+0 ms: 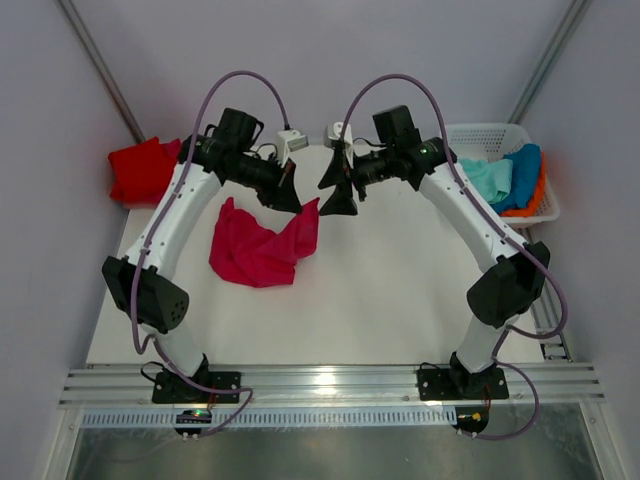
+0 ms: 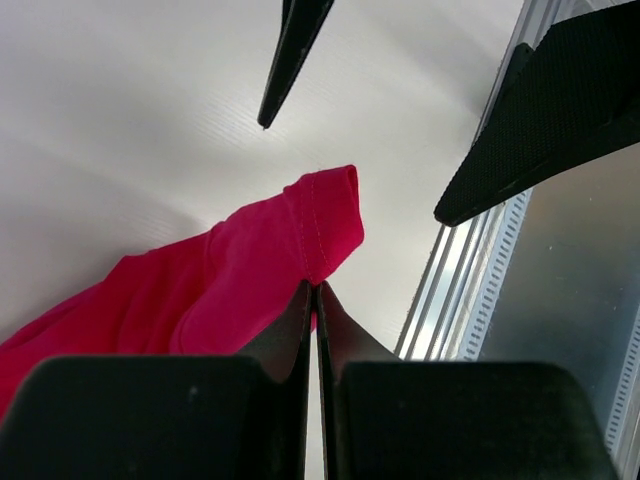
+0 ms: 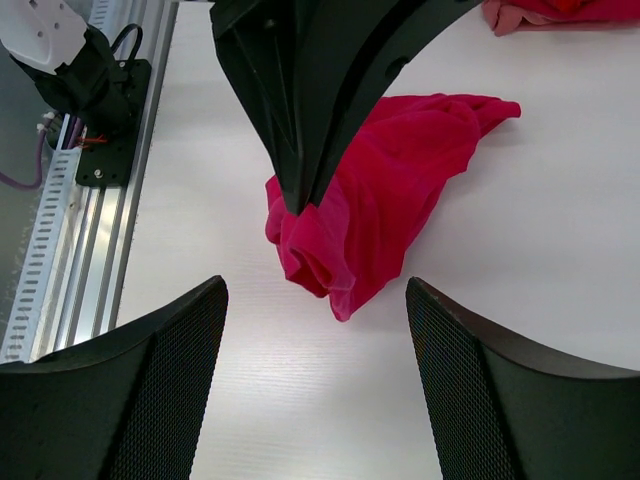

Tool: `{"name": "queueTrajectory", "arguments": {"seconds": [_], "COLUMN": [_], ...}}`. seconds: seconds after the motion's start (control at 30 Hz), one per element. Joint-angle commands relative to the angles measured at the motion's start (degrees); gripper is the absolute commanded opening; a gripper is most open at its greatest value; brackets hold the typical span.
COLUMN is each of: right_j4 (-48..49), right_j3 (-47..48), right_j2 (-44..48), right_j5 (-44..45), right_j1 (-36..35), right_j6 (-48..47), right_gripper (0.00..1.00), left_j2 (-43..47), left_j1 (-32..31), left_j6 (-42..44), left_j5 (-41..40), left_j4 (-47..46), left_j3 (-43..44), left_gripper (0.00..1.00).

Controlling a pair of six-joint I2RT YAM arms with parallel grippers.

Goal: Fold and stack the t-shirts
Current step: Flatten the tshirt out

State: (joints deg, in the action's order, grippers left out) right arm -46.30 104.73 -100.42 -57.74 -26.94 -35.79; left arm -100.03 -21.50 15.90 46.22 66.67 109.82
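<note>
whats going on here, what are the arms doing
The left gripper is shut on a corner of the pink shirt, which lies crumpled on the table, not yet folded. The right gripper is open close by, holding nothing. A red shirt sits at the far left corner. The mint shirt, blue shirt and orange shirt are in the basket.

The crimson-pink t-shirt (image 1: 255, 255) is soft matt cloth, the table (image 1: 400, 290) smooth, its rail (image 1: 330, 383) shiny metal
</note>
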Motion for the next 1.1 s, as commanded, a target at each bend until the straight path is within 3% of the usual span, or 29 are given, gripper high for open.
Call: {"name": "queueTrajectory", "arguments": {"seconds": [0.0, 0.43, 0.5, 0.53, 0.57, 0.6, 0.9, 1.07], "right_j4": [1.57, 0.95, 0.78, 0.6, 0.25, -0.19, -1.33, 1.48], "right_j3": [3.72, 6.45, 6.45, 6.45, 6.37, 6.19, 3.29, 3.46], "right_j2": [-2.05, -5.57, -5.66, -5.66, -5.58, -5.4, -1.89, 0.57], "right_j5": [-2.64, -3.61, -3.52, -3.61, -3.53, -3.44, 0.87, 7.27], "right_j1": [-0.4, -1.89, -2.15, -2.15, -2.24, -2.33, -2.42, -2.42], "right_j6": [1.86, 2.92, 2.66, 2.48, 2.22, 0.91, -1.74, 1.5], "right_gripper": [0.76, 0.73, 0.51, 0.35, 0.11, 0.03, 0.03, 0.03], "left_j2": [0.71, 2.12, 2.12, 2.21, 2.29, 2.38, 3.7, 3.26], "left_j1": [-0.74, -1.88, -1.97, -1.97, -1.97, -1.97, -1.97, -1.97], "left_j6": [0.71, 0.71, 0.62, 0.62, 0.54, 0.53, 0.45, -0.17], "left_j5": [1.6, 1.95, 2.21, 2.21, 2.39, 2.21, 1.16, 0.11], "left_j4": [-0.32, -0.58, -0.58, -0.58, -0.58, -0.67, -1.55, -1.9], "left_j3": [0.84, 0.57, 0.48, 0.48, 0.4, 0.48, 0.48, -0.04], "left_gripper": [0.0, 0.0, 0.0, 0.0, 0.0, 0.0, 0.0, 0.0]}}
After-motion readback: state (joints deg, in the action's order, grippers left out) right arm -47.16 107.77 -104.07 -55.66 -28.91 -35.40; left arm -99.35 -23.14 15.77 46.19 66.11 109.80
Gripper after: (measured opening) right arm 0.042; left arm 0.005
